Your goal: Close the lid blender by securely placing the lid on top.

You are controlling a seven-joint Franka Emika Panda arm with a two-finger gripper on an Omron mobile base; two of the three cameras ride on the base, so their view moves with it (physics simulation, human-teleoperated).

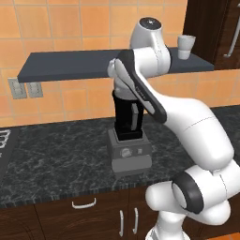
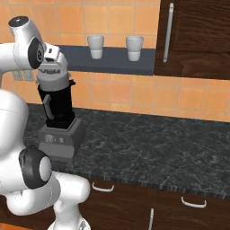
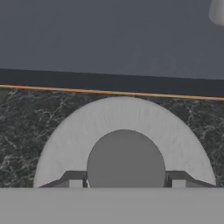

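Hand (image 2: pixel 55 68) seen upper left of the right base view, directly over the blender (image 2: pixel 57 121), with the lid (image 2: pixel 55 81) right beneath it as a grey cap sitting at the jar's mouth. Cannot tell from here whether seated flush or held a touch above the rim. Two white cups (image 2: pixel 95 46) on the shelf (image 2: pixel 112 58) behind, well apart.

Left base view: blender (image 1: pixel 127 140) at frame centre on the dark marble surface (image 1: pixel 56 159), black jar upright on its grey base, jar top and hand hidden behind the arm. One white cup (image 1: pixel 186 47) on the shelf at upper right.

Hand view: looking straight down the hand's axis onto the lid (image 3: pixel 124 140), a pale ring with a darker round knob at lower centre. Fingertips (image 3: pixel 74 179) flank the knob left and right, close against its sides; apparently closed on the knob, though actual contact not clear. Lid centred under the hand, so, by judgement, remaining move just to let go and lift the hand away, no sideways shift called for.
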